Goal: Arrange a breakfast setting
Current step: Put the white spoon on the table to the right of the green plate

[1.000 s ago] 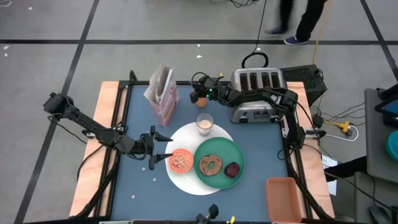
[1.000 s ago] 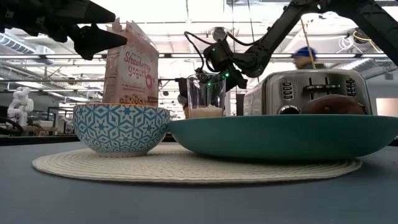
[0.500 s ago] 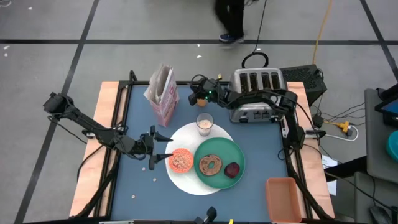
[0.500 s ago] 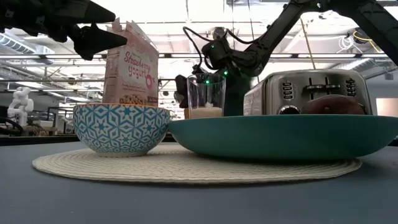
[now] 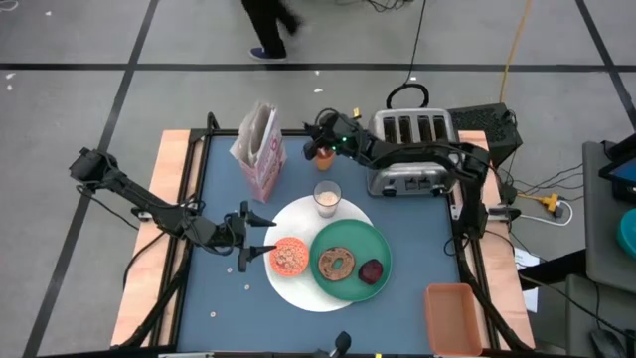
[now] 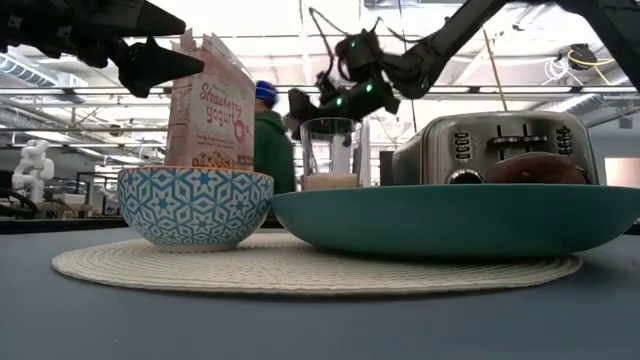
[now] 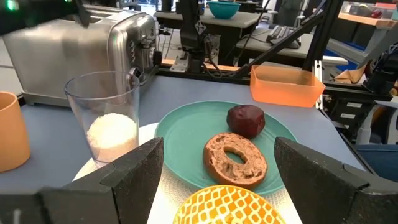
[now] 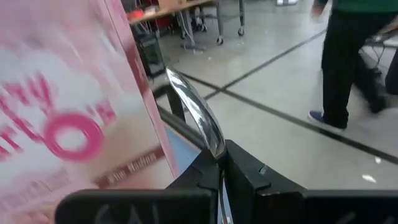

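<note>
Above the orange cup (image 5: 323, 154) at the far side of the bench (image 5: 224, 214), the right tool (image 5: 320, 126) is clenched on a silver spoon (image 8: 198, 117), whose bowl sticks out past the closed fingers toward the pink cereal box (image 5: 259, 149); the box stands just beside this tool, on its side away from the silver four-slot toaster (image 5: 409, 149). Nearer the bench middle than this tool stands the milk glass (image 5: 327, 198), on the rim of the large white round plate (image 5: 298, 288).

Over the bench's left part, the left tool (image 5: 260, 235) hovers released, its fingers (image 7: 134, 171) spread wide and holding nothing. Right in front of it on the white plate sits the small orange-patterned bowl (image 5: 289, 257). Beyond the bowl lies the green plate (image 5: 350, 239), carrying the bagel (image 5: 336, 263) and the dark-red fruit (image 5: 371, 270) side by side. A tan rectangular bin (image 5: 453, 316) rests at the bench's near right corner, well apart from both tools
</note>
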You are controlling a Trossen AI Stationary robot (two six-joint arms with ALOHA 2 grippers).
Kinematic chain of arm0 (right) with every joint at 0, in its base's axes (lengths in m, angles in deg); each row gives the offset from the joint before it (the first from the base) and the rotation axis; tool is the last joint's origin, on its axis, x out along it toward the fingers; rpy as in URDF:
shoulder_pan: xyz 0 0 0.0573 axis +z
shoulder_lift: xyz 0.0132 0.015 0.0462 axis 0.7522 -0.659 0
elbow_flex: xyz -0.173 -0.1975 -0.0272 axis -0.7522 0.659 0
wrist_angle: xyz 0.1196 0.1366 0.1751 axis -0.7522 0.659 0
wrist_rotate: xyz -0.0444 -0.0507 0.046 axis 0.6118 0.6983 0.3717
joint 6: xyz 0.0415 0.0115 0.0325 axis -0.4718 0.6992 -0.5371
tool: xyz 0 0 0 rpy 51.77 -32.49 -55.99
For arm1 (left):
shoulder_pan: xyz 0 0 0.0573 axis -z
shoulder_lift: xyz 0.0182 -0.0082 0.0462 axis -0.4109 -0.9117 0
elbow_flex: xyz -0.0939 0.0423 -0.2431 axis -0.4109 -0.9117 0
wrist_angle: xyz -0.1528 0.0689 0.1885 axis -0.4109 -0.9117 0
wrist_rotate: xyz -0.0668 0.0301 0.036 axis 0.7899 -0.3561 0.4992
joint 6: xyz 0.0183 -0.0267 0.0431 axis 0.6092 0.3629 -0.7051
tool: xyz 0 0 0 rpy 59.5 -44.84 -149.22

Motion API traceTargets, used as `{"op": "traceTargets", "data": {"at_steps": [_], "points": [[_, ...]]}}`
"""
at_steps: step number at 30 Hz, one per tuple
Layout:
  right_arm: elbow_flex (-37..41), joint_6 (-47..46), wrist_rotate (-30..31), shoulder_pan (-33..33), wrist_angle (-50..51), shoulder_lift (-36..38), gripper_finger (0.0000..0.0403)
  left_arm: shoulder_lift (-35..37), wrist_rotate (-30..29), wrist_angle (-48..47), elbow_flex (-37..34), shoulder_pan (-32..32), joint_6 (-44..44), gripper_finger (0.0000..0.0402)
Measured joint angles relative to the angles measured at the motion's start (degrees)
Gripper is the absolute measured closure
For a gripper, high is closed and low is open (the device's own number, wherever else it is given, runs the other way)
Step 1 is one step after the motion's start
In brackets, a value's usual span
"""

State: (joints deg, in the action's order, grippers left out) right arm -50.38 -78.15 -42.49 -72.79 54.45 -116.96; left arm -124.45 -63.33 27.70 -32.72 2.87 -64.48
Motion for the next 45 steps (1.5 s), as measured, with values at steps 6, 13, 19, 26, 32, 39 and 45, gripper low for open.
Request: {"op": "traceTargets", "data": {"at_steps": [6,13,19,26,32,39,45], "points": [[0.00,0.16,-0.01,-0.02,0.71,5.01,0.0397,0.00,0.00,0.00,-0.01,0.00,0.03,0.0094],[0.00,3.38,-0.03,0.09,8.07,15.10,0.0397,0.00,0.00,-0.01,-0.01,0.00,0.01,0.0094],[0.00,3.57,-0.20,1.34,18.64,26.48,0.0397,0.00,0.00,-0.02,-0.01,0.00,-0.46,0.0094],[0.00,-1.62,-0.41,4.57,35.42,38.65,0.0397,0.00,0.00,-0.02,-0.01,0.00,-0.50,0.0094],[0.00,-13.93,-0.31,9.54,52.16,46.73,0.0397,0.00,0.00,0.00,-0.02,0.00,-0.50,0.0094],[11.05,-32.70,5.85,23.56,52.99,54.80,0.0397,0.00,0.00,-0.02,-0.02,0.00,-0.50,0.0094],[26.03,-47.18,16.11,34.96,46.35,62.38,0.0397,0.00,0.00,-0.02,-0.01,0.01,-0.48,0.0094]]}}
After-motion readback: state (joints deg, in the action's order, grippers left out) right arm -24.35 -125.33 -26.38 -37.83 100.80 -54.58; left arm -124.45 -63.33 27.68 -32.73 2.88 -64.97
